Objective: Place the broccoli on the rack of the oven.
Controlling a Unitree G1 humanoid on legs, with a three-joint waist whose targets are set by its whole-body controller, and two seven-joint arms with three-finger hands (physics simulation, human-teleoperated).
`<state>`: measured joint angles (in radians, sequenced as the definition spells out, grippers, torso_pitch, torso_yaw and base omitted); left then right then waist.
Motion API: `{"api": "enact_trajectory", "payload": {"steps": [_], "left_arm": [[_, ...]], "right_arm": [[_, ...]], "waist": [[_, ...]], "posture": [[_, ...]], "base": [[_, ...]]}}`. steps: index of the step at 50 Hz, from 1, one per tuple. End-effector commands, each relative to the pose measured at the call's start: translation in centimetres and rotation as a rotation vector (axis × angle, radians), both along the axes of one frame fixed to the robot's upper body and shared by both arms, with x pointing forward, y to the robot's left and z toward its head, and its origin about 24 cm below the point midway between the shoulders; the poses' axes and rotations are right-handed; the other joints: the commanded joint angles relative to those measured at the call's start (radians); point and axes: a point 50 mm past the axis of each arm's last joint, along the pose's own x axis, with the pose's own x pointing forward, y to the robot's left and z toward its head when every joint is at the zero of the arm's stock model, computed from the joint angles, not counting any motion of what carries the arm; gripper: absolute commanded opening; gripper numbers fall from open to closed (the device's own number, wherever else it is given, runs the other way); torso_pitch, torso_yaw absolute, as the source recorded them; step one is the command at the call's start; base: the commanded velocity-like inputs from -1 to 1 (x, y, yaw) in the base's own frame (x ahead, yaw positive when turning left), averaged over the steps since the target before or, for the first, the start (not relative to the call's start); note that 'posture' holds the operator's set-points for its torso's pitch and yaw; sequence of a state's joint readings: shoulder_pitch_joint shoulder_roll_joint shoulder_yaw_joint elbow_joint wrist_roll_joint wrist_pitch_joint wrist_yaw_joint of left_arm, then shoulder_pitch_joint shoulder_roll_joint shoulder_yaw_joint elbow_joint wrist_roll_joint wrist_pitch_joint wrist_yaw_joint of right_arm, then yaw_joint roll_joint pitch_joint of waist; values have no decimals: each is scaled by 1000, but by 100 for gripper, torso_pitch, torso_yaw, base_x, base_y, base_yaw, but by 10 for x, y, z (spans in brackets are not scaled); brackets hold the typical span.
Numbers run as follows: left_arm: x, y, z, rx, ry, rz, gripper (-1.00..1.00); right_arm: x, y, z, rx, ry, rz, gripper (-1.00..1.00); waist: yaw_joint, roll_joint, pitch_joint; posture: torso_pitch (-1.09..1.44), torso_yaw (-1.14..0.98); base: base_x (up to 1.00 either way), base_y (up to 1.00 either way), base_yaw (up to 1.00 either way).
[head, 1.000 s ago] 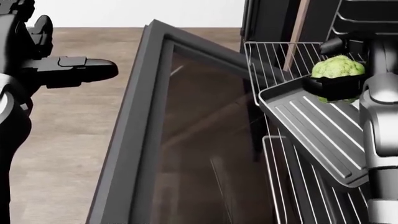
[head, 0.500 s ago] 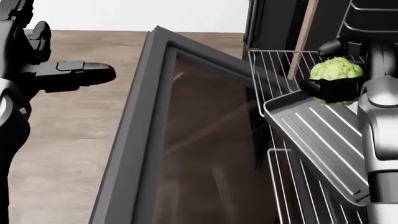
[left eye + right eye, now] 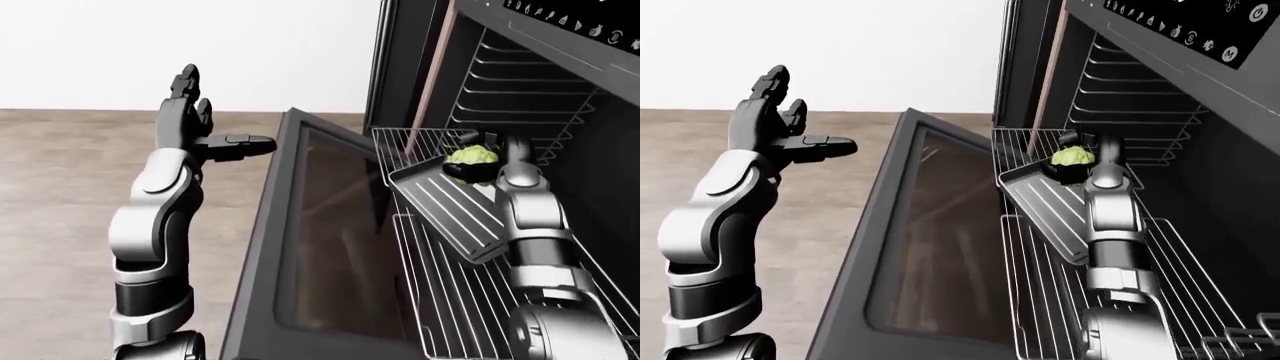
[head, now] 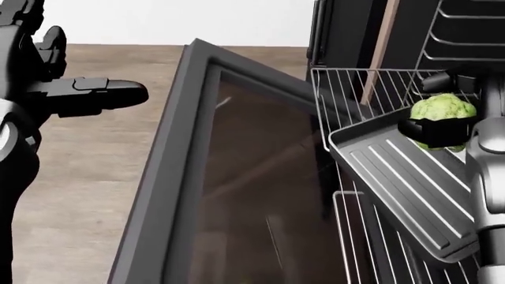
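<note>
The green broccoli (image 4: 443,117) is held in my right hand (image 4: 438,131), whose black fingers close round it, over the upper wire rack (image 4: 355,89) of the open oven and just above the far end of a tilted grey tray (image 4: 402,183). It also shows in the left-eye view (image 3: 472,157) and the right-eye view (image 3: 1072,157). My left hand (image 3: 200,127) is raised at the left of the view, fingers spread, open and empty, far from the oven.
The oven door (image 3: 310,247) hangs open toward me, glass panel up, between my two arms. A lower wire rack (image 3: 450,300) is pulled out under the tray. The oven's control panel (image 3: 1180,30) sits at top right. Wooden floor (image 3: 60,195) lies at left.
My right hand has moved with the broccoli a little to the right and down, deeper over the rack. The camera shifted slightly. The left hand has stayed put.
</note>
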<state>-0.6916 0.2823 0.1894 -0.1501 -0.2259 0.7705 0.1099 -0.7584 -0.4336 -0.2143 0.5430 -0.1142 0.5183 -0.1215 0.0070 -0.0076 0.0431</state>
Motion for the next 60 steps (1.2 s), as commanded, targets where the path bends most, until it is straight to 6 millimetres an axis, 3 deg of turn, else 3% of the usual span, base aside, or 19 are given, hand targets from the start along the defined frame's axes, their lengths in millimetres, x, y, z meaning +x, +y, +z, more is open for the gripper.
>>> {"api": "enact_trajectory", "payload": {"steps": [1, 20, 43, 60], "left_arm": [[-5, -1, 22, 9, -104, -3, 100], [-2, 0, 15, 9, -94, -2, 100], [-4, 7, 12, 3, -93, 10, 100], [-3, 7, 5, 2, -87, 8, 100]], "right_arm": [[4, 0, 34, -46, -135, 5, -100], [18, -8, 17, -68, -88, -25, -100], [34, 1, 30, -99, -115, -50, -100], [34, 2, 22, -119, -98, -64, -100]], "waist": [[1, -4, -31], [-1, -4, -38], [-1, 2, -50], [1, 1, -52]], "posture": [[0, 0], [0, 0], [0, 0], [0, 0]], "base": [[0, 0, 0], [0, 0, 0], [0, 0, 0], [0, 0, 0]]}}
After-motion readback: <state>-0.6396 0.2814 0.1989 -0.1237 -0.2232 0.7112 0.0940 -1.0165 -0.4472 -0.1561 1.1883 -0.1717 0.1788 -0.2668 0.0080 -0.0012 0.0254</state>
